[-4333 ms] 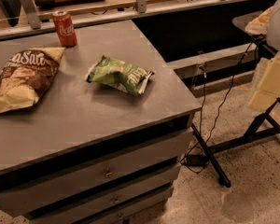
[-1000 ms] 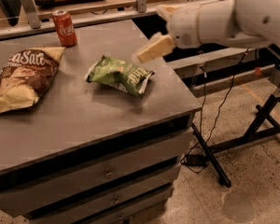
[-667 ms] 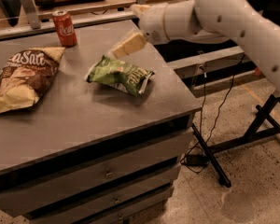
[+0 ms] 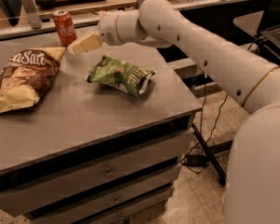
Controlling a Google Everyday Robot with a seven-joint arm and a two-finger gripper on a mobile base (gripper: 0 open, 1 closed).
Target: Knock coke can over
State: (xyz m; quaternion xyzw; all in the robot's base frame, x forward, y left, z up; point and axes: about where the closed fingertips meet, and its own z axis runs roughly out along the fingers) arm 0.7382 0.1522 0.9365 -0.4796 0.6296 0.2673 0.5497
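The coke can (image 4: 65, 28) is a small red can with white script and a silver top. It stands upright at the back left of the grey cabinet top (image 4: 84, 111). My gripper (image 4: 74, 48) reaches in from the right on the white arm and hangs just right of and in front of the can, a small gap apart from it.
A large brown and yellow chip bag (image 4: 19, 78) lies at the left of the top. A green chip bag (image 4: 121, 74) lies near the middle, under my arm. Drawers front the cabinet. Cables and a stand leg run on the floor to the right.
My arm has swung in from the right and moved left across the top, passing over the green bag toward the can. The can and both bags have not moved.
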